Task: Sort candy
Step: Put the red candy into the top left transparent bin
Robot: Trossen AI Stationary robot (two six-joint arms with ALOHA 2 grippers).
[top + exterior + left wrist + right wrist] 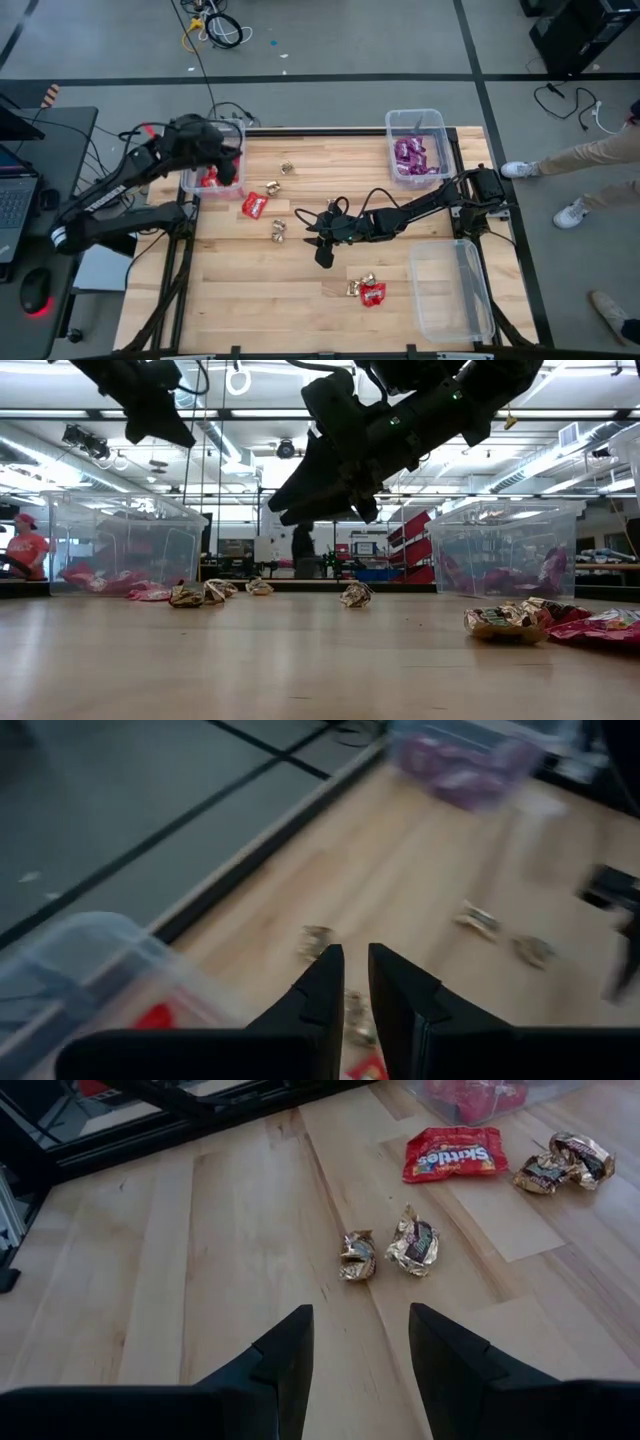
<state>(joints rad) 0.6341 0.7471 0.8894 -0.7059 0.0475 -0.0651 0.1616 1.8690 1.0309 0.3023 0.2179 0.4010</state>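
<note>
Several loose pieces: I count gold foil sweets and red packets scattered over the table, with more red ones in the left bin and purple ones in the far-right bin.
Nearest target: two gold pieces lie side by side just ahead of my right hand.
Right hand: fingers spread, nothing between them, hovering above the middle of the table.
Left hand: fingers nearly together, up over the left bin; I see nothing between them.
Handling, gold foil: I judge it light, crinkly and small, likely to skid or squash; I would pinch across the crumpled middle.
Handling, red packet: flat, thin and slick, hard to get under; I would take it by one edge.
Risk: the paired gold pieces sit close, so one pinch may catch both.
Empty bin: near right, probably for the gold.
</note>
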